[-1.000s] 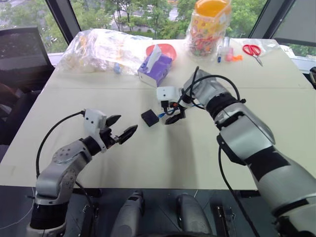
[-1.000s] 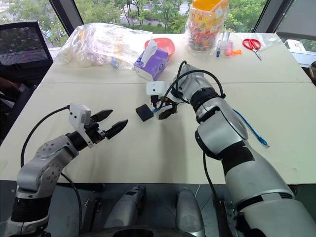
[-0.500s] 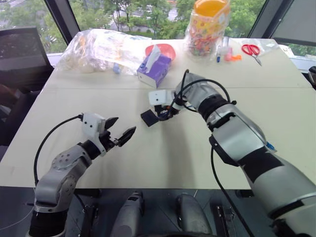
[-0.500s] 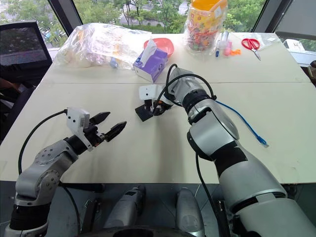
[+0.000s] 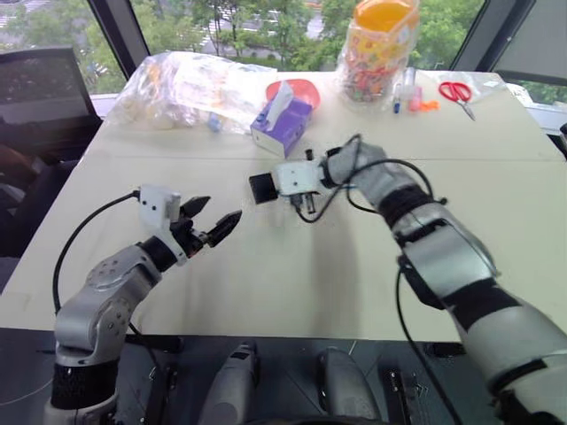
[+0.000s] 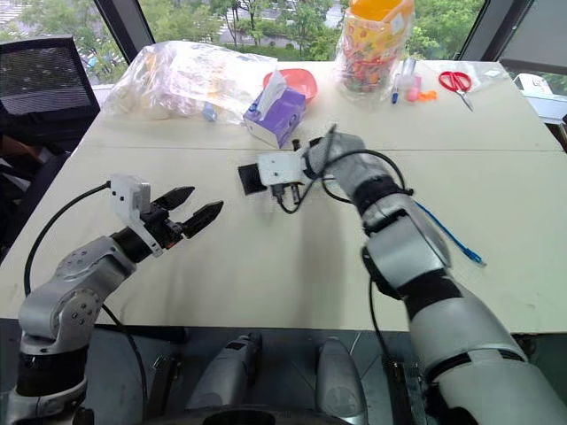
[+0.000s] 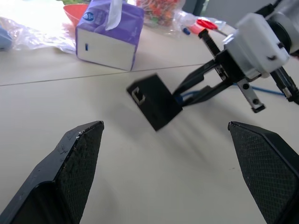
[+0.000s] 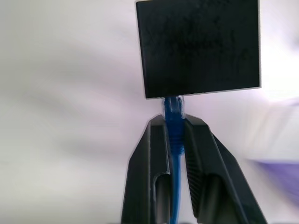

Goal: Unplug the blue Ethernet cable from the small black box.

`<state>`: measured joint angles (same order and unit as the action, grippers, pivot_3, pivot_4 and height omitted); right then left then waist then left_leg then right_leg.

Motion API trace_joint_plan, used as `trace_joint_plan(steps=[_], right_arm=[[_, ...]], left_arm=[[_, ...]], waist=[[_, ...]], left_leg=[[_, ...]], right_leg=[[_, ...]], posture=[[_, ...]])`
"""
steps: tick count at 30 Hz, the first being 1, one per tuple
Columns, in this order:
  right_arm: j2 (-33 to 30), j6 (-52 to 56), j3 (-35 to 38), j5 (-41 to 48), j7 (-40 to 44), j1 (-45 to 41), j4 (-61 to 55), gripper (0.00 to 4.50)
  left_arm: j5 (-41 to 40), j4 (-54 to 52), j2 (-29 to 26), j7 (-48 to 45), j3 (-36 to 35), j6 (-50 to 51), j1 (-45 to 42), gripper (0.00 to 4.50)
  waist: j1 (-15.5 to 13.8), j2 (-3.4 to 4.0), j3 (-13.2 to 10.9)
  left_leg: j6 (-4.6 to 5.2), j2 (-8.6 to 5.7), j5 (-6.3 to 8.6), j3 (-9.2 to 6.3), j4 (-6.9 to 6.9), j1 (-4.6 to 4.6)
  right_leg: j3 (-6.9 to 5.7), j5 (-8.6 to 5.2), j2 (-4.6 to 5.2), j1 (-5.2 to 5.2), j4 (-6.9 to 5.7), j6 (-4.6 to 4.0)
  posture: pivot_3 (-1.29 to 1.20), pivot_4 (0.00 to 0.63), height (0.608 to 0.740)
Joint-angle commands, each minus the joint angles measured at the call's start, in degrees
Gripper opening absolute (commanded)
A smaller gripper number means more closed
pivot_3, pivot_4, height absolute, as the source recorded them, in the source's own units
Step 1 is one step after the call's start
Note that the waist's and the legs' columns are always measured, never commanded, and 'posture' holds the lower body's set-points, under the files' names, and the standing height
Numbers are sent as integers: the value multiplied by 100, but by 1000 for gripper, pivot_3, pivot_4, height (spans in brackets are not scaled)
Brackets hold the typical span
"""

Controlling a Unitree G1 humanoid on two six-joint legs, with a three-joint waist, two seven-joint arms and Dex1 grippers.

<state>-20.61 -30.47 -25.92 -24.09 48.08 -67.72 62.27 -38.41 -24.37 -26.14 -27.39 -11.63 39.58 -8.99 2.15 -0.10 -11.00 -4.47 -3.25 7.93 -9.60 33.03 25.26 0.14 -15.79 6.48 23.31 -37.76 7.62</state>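
Near the middle of the pale table (image 5: 292,274), the right gripper (image 8: 175,127) has its two black fingers pinched tight on the thin light-blue Ethernet cable (image 8: 175,140) just behind its plug, which is seated in the small matte black squarish box (image 8: 200,46). The box seems lifted off the tabletop, tilted, though contact beneath it is hard to judge. The cable's far stretch passes behind the right arm and shows again beyond it. The left gripper (image 5: 215,224) hovers well apart, jaws spread wide, empty. A purple tissue box (image 5: 280,125) stands behind.
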Motion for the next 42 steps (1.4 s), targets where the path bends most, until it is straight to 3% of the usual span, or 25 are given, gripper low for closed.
trace_joint_plan(steps=[1,6,12,18,29,33,39,40,42], right_arm=[[-506,-318,336,-145,-1029,834,-1528,53],[-1043,-143,617,-901,-2256,2213,-3888,53],[-1062,350,885,-1172,-2536,3270,-5925,53],[-1067,692,857,-1167,-2370,3630,-6666,53],[-1077,864,789,-1085,-2086,3760,-7032,53],[-1049,892,778,-1049,-2003,3729,-7089,0],[-1054,884,770,-1001,-1904,3715,-7125,0],[-1058,885,771,-994,-1889,3717,-7135,0],[-1061,912,772,-949,-1821,3719,-7148,0]], left_arm=[[-403,-9,-140,-205,-30,292,-309,4500],[-796,383,-291,-605,80,738,-884,4500],[-860,830,-528,-1199,392,939,-1400,4500],[-647,1228,-578,-1602,629,761,-1718,4500],[-470,1444,-418,-1763,740,560,-1922,4500],[-399,1477,-361,-1798,774,498,-1921,3270],[-328,1490,-316,-1893,807,425,-1885,811],[-329,1481,-310,-1898,805,428,-1881,504],[-324,1473,-298,-1906,802,432,-1877,496]], waist=[[20,-2,1],[55,-2,0],[36,-2,0],[17,-12,1],[21,-13,0],[16,-15,-1],[18,-16,-1],[20,-16,-1],[19,-16,-1]], left_leg=[[0,1,-1,1,0,-1],[1,4,-2,14,2,-10],[2,5,-3,26,7,-24],[2,5,-3,30,14,-40],[2,5,-3,32,13,-40],[2,5,-3,32,13,-40],[2,5,-3,32,13,-40],[2,5,-3,32,13,-40],[2,5,-3,32,13,-40]], right_leg=[[3,0,0,1,-1,0],[21,0,-2,14,-27,-1],[39,-1,-5,2,-29,-2],[44,-13,-4,-20,-24,-24],[45,-12,-3,-19,-22,-23],[46,-12,-3,-19,-21,-23],[45,-12,-2,-19,-21,-23],[45,-13,-2,-19,-21,-23],[46,-13,-2,-19,-21,-24]], posture=[[0,150,728],[0,150,728],[0,150,728],[0,150,728],[0,150,728],[0,150,728],[0,150,728],[0,150,728],[0,150,728]])
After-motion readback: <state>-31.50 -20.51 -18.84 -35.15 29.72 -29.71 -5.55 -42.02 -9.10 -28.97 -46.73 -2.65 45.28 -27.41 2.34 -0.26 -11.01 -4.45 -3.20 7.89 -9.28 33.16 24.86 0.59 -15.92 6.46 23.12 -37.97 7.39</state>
